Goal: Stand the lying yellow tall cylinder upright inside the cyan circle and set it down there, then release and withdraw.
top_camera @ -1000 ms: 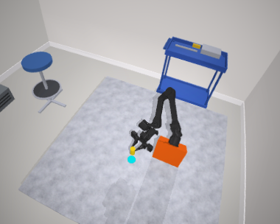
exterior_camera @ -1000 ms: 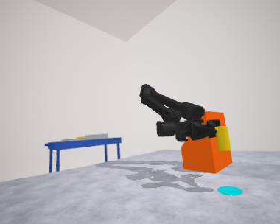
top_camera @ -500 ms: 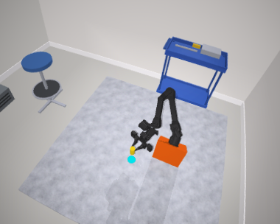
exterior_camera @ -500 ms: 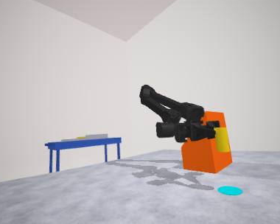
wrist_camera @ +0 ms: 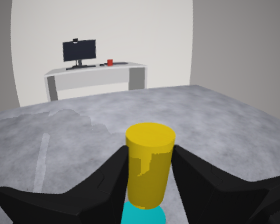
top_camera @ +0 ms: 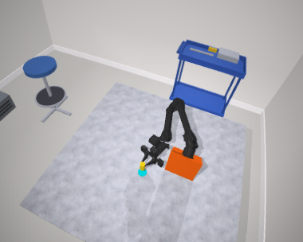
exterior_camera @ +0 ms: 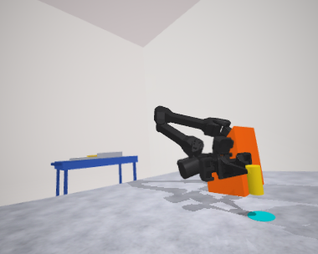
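Note:
The yellow tall cylinder is close to upright, with a slight tilt, and hangs in the air. My gripper is shut on its upper part, one finger on each side. The cyan circle lies flat on the mat below the cylinder. In the exterior view a gap shows between the cylinder's bottom and the circle. In the wrist view the cylinder's lower end covers part of the circle.
The orange block stands at the arm's base, beside the gripper. The blue cart is behind the arm. A blue stool stands off the mat. A white desk with a monitor is far off.

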{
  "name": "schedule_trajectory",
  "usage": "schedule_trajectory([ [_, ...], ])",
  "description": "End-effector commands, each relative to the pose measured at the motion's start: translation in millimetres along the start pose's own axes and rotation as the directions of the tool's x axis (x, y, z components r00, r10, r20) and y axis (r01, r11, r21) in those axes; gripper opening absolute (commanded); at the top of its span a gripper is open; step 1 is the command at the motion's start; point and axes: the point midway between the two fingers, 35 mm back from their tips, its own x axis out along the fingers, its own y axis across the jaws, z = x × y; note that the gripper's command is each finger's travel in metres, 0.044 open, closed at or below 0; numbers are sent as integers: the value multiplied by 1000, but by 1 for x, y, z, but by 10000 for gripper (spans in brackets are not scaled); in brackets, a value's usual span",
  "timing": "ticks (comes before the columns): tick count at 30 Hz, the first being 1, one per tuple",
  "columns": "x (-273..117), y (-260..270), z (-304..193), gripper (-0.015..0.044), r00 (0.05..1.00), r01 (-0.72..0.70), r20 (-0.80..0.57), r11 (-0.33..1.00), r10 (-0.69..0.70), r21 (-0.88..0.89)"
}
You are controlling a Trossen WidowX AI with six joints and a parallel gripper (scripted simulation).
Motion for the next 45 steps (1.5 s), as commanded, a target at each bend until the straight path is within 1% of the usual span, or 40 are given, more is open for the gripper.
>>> schedule_trajectory([
  [1, 2, 3, -12, 105, 1000, -5, 11, 1000, 5, 3],
  [13, 4, 5, -36, 105, 1000, 5, 13, 1000, -5, -11],
  [17, 5, 4, -51, 105, 1000, 6, 5, 1000, -6, -6],
  [28, 5, 4, -52, 105, 1000, 6, 4, 1000, -6, -6],
  [39, 5, 4, -52, 394, 1000, 6, 4, 1000, -6, -6],
  [45, 5, 4, -48, 400, 1000, 5, 3, 1000, -5, -6],
])
